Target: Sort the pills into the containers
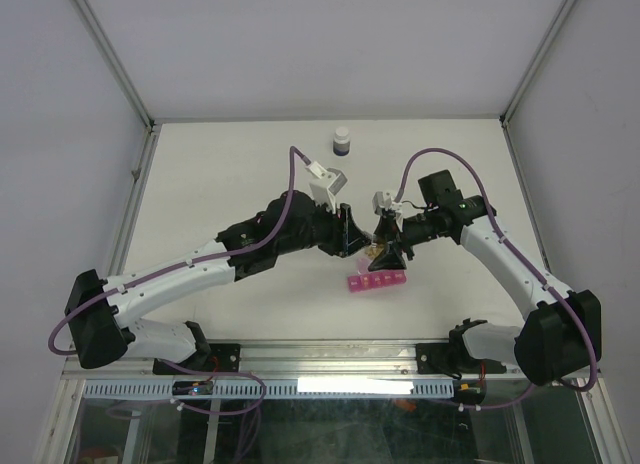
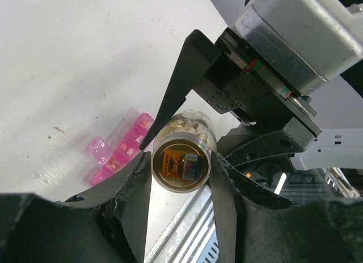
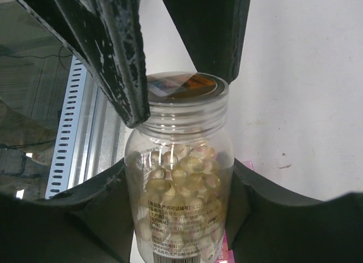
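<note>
A small clear bottle hangs between my two grippers, well above the table. The pills show through its wall as a heap of pale yellow beads. My right gripper is shut on the bottle's body. My left gripper is shut on the bottle's top end, its fingers pressed against both sides of the threaded neck. From above, both grippers meet over the bottle. The pink containers lie below them and also appear beside the left fingers.
A dark bottle with a white cap stands at the back of the white table. The metal rail at the table's near edge runs in front of the pink strip.
</note>
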Motion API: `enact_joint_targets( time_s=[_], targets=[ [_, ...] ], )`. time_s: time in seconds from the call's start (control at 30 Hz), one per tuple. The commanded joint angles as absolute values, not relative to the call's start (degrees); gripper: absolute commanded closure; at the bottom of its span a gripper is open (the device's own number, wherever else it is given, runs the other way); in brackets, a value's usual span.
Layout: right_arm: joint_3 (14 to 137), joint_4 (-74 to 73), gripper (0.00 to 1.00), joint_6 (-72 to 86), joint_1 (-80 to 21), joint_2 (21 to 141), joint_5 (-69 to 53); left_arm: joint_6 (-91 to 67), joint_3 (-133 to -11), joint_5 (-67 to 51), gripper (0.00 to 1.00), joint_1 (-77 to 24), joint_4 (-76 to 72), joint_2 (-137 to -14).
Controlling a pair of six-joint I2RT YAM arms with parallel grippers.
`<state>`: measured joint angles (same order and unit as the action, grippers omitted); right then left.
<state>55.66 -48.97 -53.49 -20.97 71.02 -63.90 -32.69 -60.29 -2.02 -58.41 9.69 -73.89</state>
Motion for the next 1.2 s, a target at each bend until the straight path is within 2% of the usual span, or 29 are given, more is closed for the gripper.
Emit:
enact_joint_targets(
  time_s=[0.0, 0.17, 0.3, 0.43, 0.53, 0.67, 0.8, 0.83, 1.03, 1.17],
  targets=[
    [58.1, -46.9, 1.00, -53.8, -20.7, 70.0, -66.8, -25.9, -61.9, -10.8, 0.72, -58.7, 7.1, -74.0],
    [58.1, -47.2, 1.00, -54.0, -20.8, 69.9, -67.1, -8.6, -57.7, -24.9, 0.73, -58.5, 2.2, -73.3],
    [58.1, -47.7, 1.00, -54.6, -20.7, 69.8, -67.4, 11.4, -54.5, -36.6, 0.69, -57.9, 2.1, -72.8],
    [58.2, -48.0, 1.00, -54.9, -20.6, 69.7, -67.4, 20.7, -55.6, -40.2, 0.64, -55.4, 3.1, -74.4],
    [58.3, -48.1, 1.00, -55.0, -20.4, 69.6, -67.5, 20.9, -57.5, -39.8, 0.56, -53.2, 2.9, -75.2],
    [58.2, -48.2, 1.00, -55.3, -20.3, 69.5, -67.6, 18.3, -54.6, -34.8, 0.24, -52.8, -3.7, -72.3],
    [58.2, -48.4, 1.00, -55.6, -20.3, 69.5, -67.6, 14.3, -49.7, -29.1, 0.04, -52.8, -10.7, -68.5],
    [58.2, -48.4, 1.00, -55.5, -20.3, 69.6, -67.7, 13.4, -48.9, -28.2, 0.01, -52.7, -11.6, -67.9],
    [58.2, -48.5, 1.00, -55.7, -20.3, 69.7, -67.6, 5.1, -43.5, -24.1, 0.01, -52.7, -15.4, -64.5],
    [58.2, -48.5, 1.00, -55.7, -20.3, 69.8, -67.4, -9.0, -39.2, -17.6, 0.01, -52.7, -20.0, -60.6]
  ],
)
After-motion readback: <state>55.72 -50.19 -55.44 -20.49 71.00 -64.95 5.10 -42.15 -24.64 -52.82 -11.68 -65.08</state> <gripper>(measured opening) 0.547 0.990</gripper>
